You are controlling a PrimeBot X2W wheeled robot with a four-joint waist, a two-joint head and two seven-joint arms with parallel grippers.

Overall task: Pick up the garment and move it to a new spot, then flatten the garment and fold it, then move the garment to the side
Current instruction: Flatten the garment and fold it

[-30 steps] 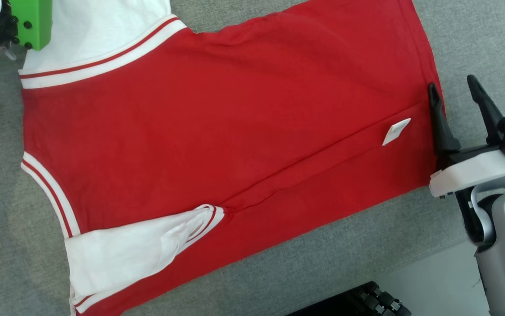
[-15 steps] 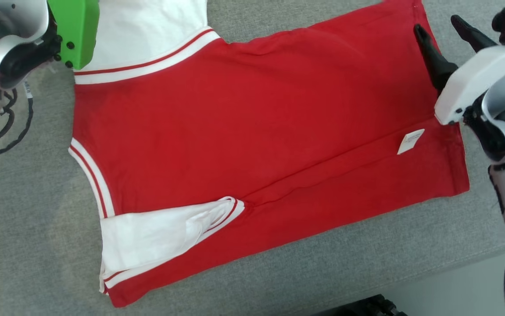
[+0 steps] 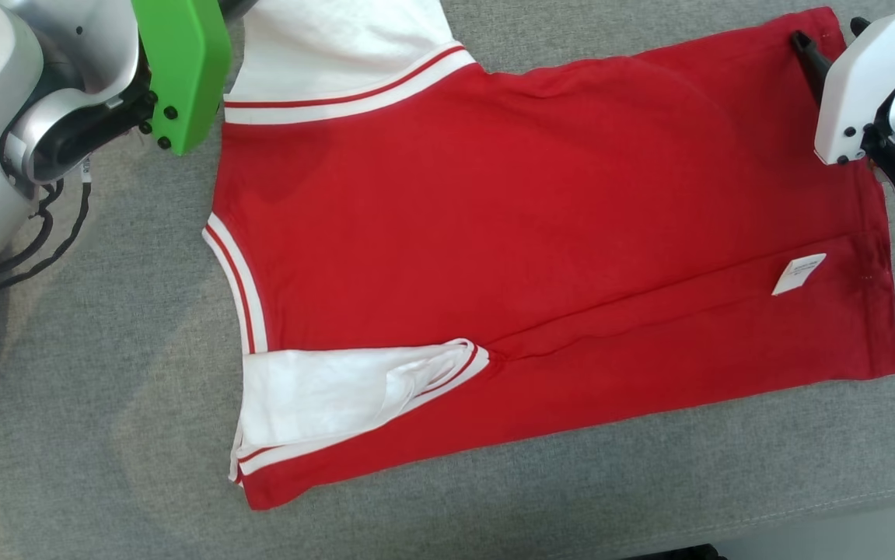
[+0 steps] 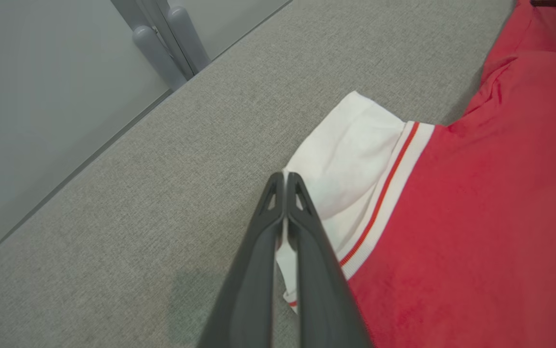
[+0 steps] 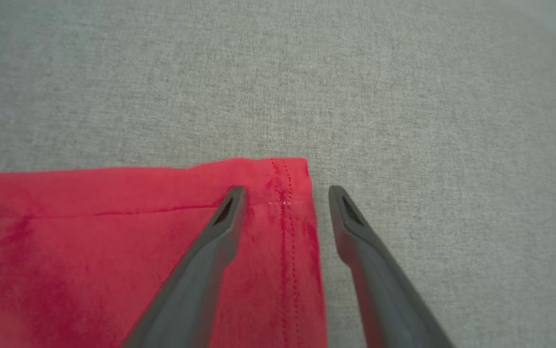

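While the left gripper (image 4: 285,176) pinches the white sleeve (image 4: 350,145), the right gripper (image 5: 286,189) (open, empty) straddles the hem corner (image 5: 293,169) for folding.

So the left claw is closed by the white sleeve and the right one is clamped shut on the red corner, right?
Not the right gripper: the right wrist view shows its fingers apart, astride the garment's red corner. The left gripper is closed by the white sleeve.

Garment (image 3: 540,218): red body, white sleeves, white trim w/ thin red stripe. Label (image 3: 798,274) white. Surface (image 3: 105,435) grey, fine weave. Left-arm plate (image 3: 183,70) bright green, cables (image 3: 35,249) black. Right wrist housing (image 3: 859,85) white. Left gripper (image 4: 285,175) & right gripper (image 5: 286,191) dark grey.
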